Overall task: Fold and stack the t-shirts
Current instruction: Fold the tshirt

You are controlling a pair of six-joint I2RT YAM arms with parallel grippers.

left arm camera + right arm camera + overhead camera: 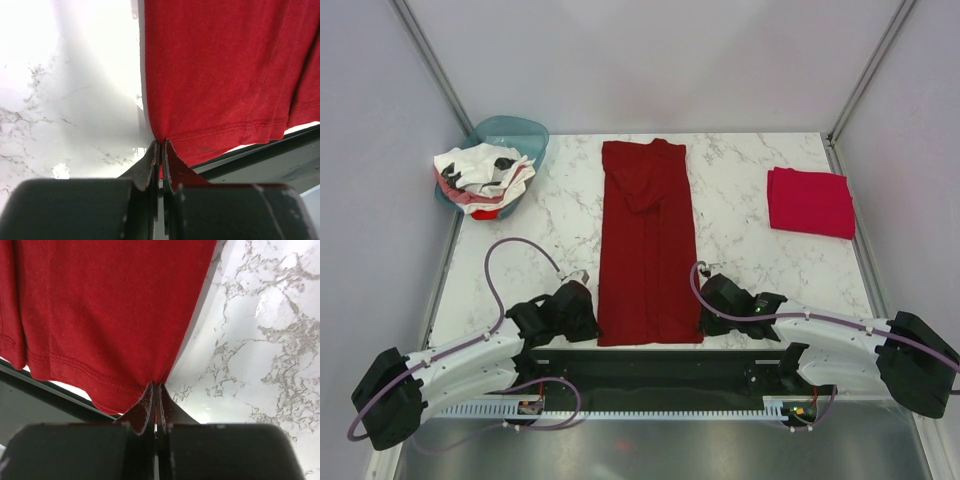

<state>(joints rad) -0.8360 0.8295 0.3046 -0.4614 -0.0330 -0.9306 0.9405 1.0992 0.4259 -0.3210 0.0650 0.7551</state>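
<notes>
A dark maroon-red t-shirt [648, 240] lies as a long narrow strip down the middle of the marble table, its hem at the near edge. My left gripper [588, 312] is shut on the hem's near-left corner [161, 141]; red cloth shows between its jaws. At the near-right corner [156, 384] my right gripper [710, 312] is shut on the same hem. A brighter crimson-pink t-shirt [811, 201] lies folded at the right. White t-shirts with black and red marks [480, 175] are heaped in the basin at the far left.
The teal plastic basin [520, 133] stands at the far left corner. The table's near edge and a dark metal rail [660, 365] run just on the near side of both grippers. Grey walls close in on the left and right.
</notes>
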